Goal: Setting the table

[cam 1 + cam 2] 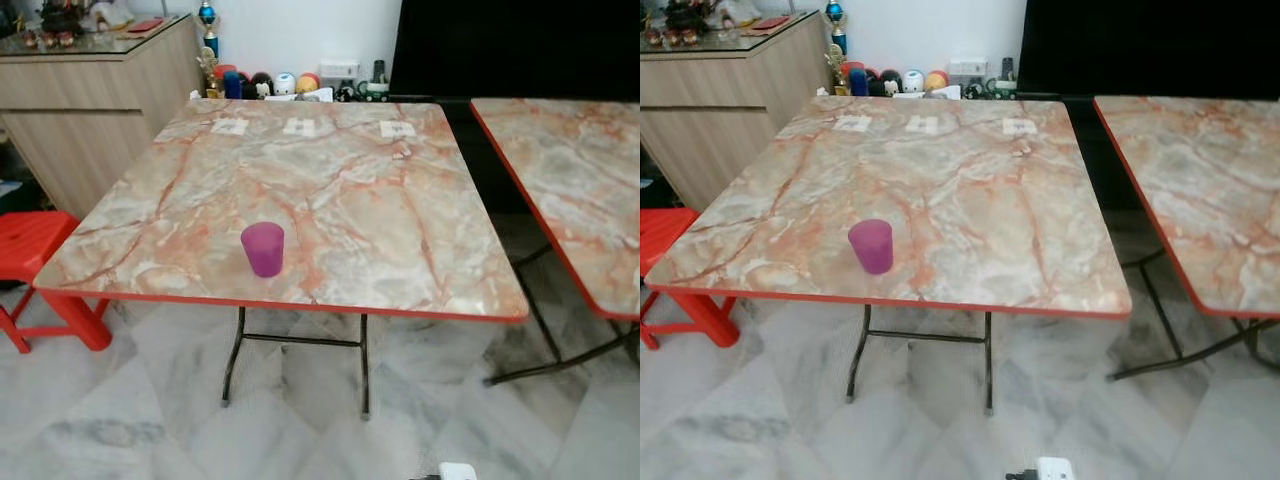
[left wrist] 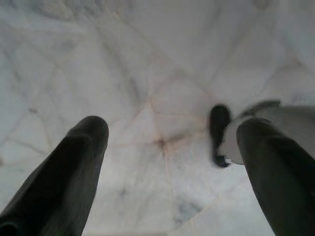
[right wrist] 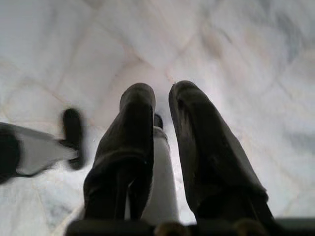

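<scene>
While both arms hang over the floor point(image 2: 147, 64), the left gripper point(image 2: 172, 147) is spread wide and holds nothing; the right gripper point(image 3: 162, 128) has its fingers nearly together, with nothing gripped between them. Ahead, a purple cup point(image 1: 262, 249) stands upright near the front edge of the table point(image 1: 330, 190), well apart from both grippers. Setting looks barely begun. Next likely calls for fetching another piece or stepping closer to the cup.
</scene>
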{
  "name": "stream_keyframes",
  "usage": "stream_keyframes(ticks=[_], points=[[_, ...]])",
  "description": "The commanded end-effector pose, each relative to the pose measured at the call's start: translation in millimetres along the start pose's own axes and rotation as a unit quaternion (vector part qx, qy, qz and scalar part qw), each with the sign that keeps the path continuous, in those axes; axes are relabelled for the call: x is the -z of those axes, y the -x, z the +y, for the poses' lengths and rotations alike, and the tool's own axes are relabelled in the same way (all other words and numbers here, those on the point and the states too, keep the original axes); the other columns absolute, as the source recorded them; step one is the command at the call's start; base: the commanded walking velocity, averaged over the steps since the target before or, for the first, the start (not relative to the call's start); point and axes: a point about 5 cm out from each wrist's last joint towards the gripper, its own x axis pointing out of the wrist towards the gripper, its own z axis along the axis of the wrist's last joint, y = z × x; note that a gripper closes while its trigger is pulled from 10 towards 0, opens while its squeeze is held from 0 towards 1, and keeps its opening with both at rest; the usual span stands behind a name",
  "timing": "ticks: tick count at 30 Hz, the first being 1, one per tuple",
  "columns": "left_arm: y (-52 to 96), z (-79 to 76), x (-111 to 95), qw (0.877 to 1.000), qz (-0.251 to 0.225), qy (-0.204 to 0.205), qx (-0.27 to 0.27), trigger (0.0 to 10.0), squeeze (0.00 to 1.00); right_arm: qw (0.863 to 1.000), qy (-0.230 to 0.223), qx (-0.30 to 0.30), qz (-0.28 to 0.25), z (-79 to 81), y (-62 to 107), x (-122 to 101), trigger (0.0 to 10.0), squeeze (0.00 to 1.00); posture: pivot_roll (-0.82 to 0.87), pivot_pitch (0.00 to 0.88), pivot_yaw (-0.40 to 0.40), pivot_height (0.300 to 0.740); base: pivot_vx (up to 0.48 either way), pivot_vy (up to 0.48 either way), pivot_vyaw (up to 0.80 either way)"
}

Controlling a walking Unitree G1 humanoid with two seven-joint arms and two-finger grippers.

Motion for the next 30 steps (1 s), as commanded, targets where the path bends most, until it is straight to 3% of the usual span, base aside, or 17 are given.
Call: stream_keyframes(ticks=[1,13,23,30], points=[[2.2,5.8,3.7,1.000,0.009,0.001,-0.007,10.0,0.00,1.000,-0.001,-0.009,-0.005,8.1,-1.4,-3.7,10.0,0.00,0.03,0.052,0.005,0.740,0.000,0.341,0.00],[2.0,5.0,3.7,1.000,0.008,0.000,-0.007,10.0,0.00,1.000,0.000,-0.012,-0.008,9.9,-2.1,-6.5,10.0,0.00,0.03,0.051,0.002,0.740,0.000,0.333,0.00],[2.0,5.3,2.1,1.000,0.000,-0.006,-0.011,10.0,0.00,1.000,-0.001,-0.011,-0.012,8.6,-2.5,-9.3,10.0,0.00,0.04,0.049,0.002,0.740,0.000,0.000,0.00],[3.1,7.1,-5.3,0.998,-0.047,-0.003,-0.033,10.0,0.00,1.000,0.000,-0.011,-0.010,8.4,-2.3,-8.0,10.0,0.00,0.03,0.050,-0.001,0.740,0.000,0.000,0.00]])
